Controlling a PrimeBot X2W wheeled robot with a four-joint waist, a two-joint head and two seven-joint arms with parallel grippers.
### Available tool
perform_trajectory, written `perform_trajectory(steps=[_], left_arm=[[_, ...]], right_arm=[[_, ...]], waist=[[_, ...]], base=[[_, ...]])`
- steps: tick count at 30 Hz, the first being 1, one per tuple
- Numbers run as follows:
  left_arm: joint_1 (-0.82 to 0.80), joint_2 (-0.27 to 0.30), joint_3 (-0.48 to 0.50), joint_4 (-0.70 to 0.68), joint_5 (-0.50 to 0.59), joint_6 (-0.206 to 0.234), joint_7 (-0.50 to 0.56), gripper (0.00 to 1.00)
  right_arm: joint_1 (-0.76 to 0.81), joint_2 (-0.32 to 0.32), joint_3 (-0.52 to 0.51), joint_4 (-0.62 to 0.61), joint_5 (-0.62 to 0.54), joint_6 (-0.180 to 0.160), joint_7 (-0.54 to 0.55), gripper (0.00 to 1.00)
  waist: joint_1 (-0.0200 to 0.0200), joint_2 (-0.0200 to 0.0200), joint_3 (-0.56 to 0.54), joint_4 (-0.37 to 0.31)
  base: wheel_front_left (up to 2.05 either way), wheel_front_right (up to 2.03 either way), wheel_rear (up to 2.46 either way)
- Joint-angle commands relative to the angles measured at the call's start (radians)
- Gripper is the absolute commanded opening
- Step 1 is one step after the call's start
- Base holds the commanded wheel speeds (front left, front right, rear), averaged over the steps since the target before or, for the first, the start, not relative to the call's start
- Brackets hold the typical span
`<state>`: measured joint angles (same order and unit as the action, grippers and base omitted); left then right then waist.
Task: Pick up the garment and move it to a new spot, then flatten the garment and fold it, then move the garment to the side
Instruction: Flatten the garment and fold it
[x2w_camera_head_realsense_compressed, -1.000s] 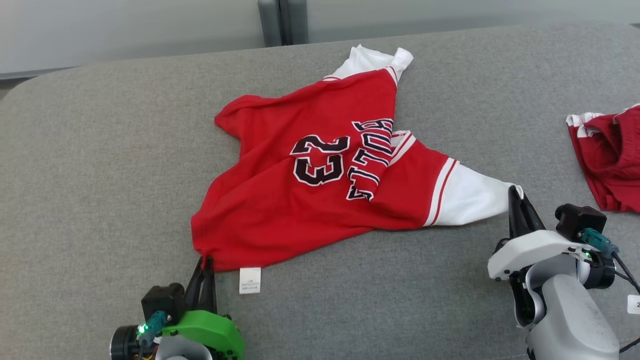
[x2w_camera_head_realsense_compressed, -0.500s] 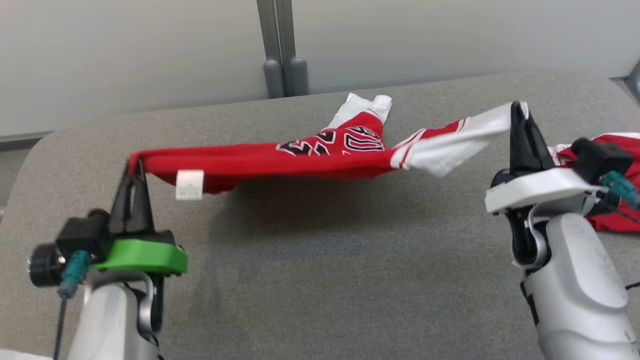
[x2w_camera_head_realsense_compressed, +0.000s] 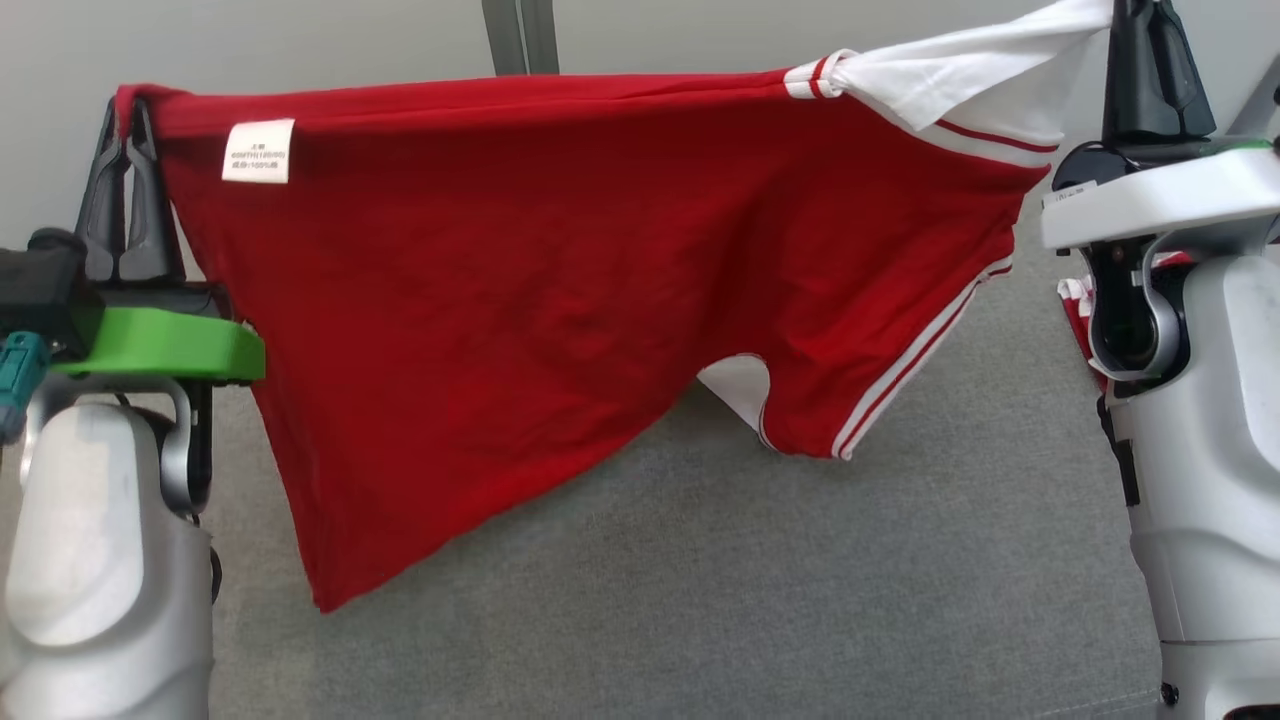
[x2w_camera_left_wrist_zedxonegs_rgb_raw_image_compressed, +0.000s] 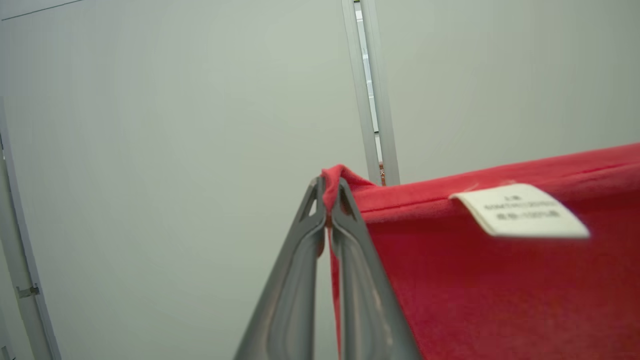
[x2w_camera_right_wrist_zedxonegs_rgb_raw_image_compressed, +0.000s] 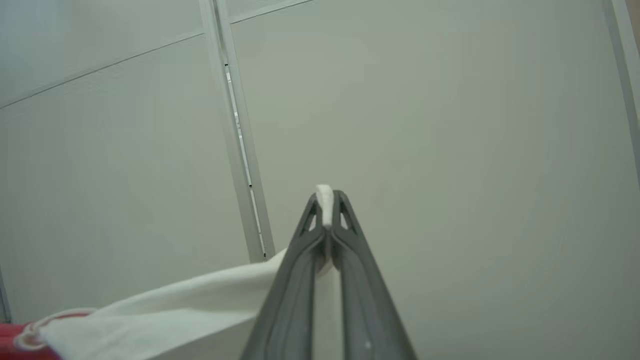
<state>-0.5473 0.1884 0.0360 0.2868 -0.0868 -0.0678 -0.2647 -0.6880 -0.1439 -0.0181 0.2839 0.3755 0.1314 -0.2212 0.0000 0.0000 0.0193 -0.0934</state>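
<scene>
Two upright arms hold the garment (x2w_camera_head_realsense_compressed: 560, 270) aloft: left tool (x2w_camera_head_realsense_compressed: 125, 108) clamps its red corner, right tool (x2w_camera_right_wrist_zedxonegs_rgb_raw_image_compressed: 327, 195) its white sleeve.

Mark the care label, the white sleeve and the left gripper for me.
care label (x2w_camera_head_realsense_compressed: 258, 151), head view, middle of the white tag.
white sleeve (x2w_camera_head_realsense_compressed: 980, 80), head view, middle of its white cloth.
left gripper (x2w_camera_head_realsense_compressed: 127, 108), head view, between the fingertips pinching a corner of the garment (x2w_camera_head_realsense_compressed: 520, 280).
</scene>
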Motion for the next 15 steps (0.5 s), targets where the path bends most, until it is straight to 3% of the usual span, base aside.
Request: perform_trajectory(steps=[1, 8, 15], left_arm=[[-0.044, 0.01, -0.001, 0.026, 0.005, -0.006, 0.001, 0.0], [-0.248, 0.018, -0.043, 0.132, 0.047, -0.004, 0.001, 0.0], [-0.574, 0.052, -0.055, 0.265, 0.097, 0.044, 0.001, 0.0]], right_arm=[[-0.025, -0.001, 0.002, 0.01, 0.004, -0.001, 0.006, 0.0], [-0.209, 0.011, 0.033, 0.077, -0.035, -0.001, 0.019, 0.0], [-0.586, -0.026, -0.034, 0.259, -0.177, -0.002, -0.021, 0.0]], waist=[[0.0, 0.0, 0.069, -0.001], [0.0, 0.0, 0.271, 0.004], [0.0, 0.0, 0.43, 0.019]], base=[[0.0, 0.0, 0.0], [0.0, 0.0, 0.0], [0.0, 0.0, 0.0]])
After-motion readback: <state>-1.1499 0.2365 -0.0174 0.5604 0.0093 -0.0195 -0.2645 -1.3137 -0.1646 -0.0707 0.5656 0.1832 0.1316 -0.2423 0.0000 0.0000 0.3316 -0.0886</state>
